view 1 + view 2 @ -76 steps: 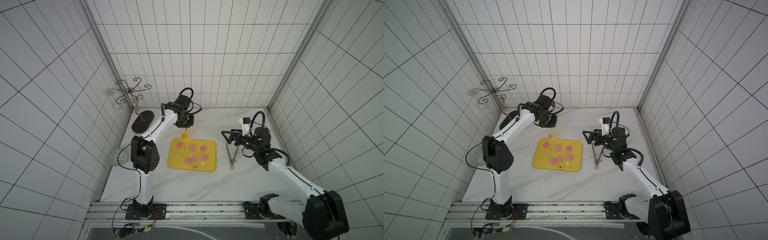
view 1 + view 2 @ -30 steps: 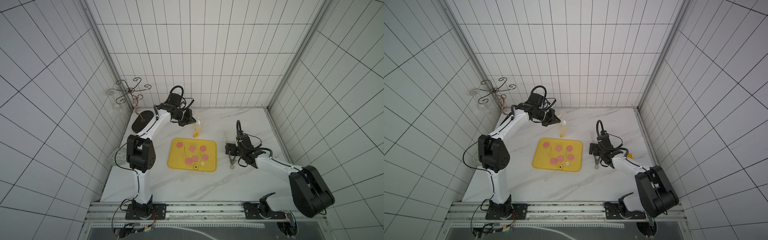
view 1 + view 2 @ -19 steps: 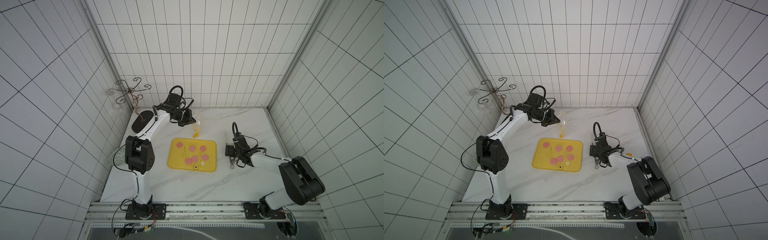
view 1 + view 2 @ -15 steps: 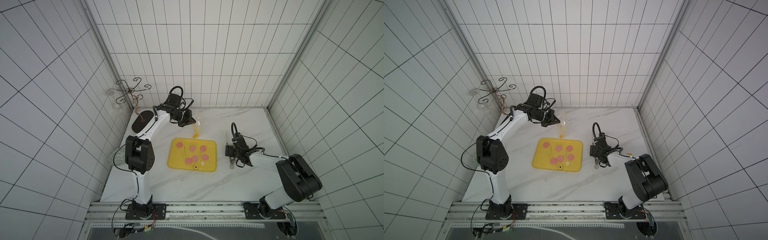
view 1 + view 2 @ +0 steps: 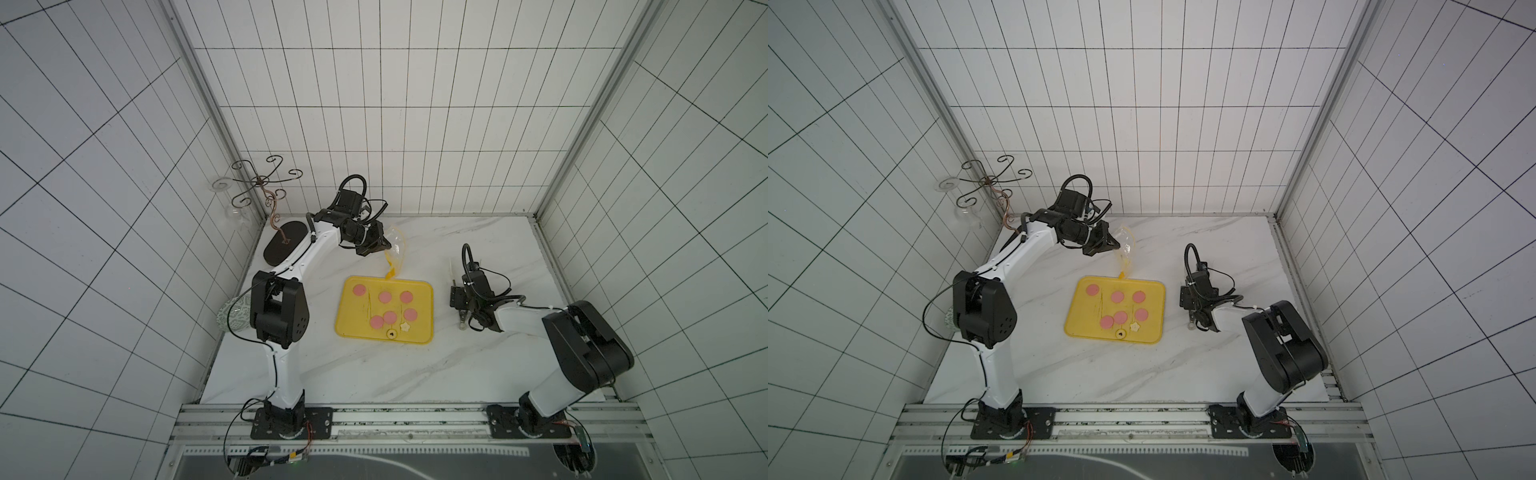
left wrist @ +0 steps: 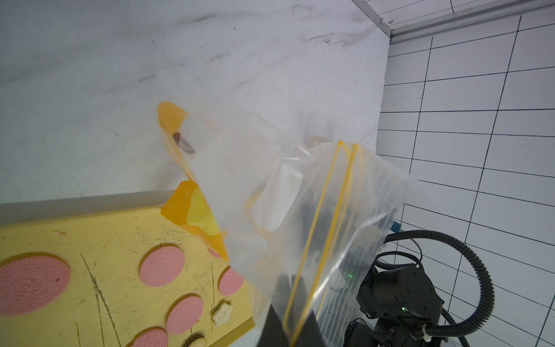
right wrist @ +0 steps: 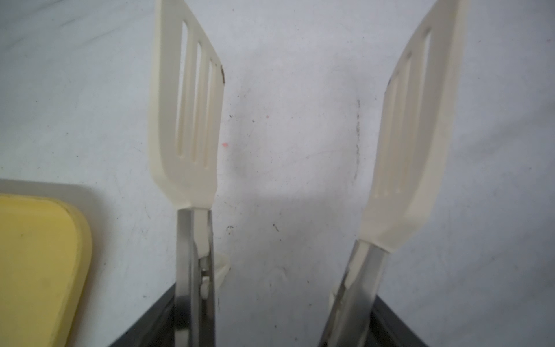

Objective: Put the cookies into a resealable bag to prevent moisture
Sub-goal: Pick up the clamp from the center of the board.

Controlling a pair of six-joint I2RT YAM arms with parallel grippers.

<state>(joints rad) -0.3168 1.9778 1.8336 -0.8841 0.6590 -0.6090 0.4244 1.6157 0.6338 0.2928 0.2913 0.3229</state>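
Note:
Several pink round cookies [image 5: 385, 296] lie on the yellow tray [image 5: 353, 324], with a pale flower-shaped piece [image 5: 405, 327] and a small yellow dark-centred round [image 5: 391, 333] near its front edge. My left gripper [image 5: 384, 243] is shut on the resealable bag [image 5: 395, 247] and holds it in the air behind the tray's back edge. In the left wrist view the bag [image 6: 300, 195] hangs from the left gripper [image 6: 289, 327], its yellow part toward the tray. Right of the tray, my right gripper [image 5: 456, 291] is low over the metal tongs [image 5: 452, 268]. In the right wrist view its fingers are around both arms of the tongs [image 7: 186, 120].
A curled metal stand [image 5: 284, 245] on a dark oval base is at the back left, with a clear glass [image 5: 232, 214] hanging from it. A patterned cup [image 5: 230, 320] sits behind the left arm's shoulder. Tiled walls close in three sides.
The right arm has come down onto the tongs and its jaws have narrowed round them. The left arm swung the bag right earlier and has barely moved in the last second.

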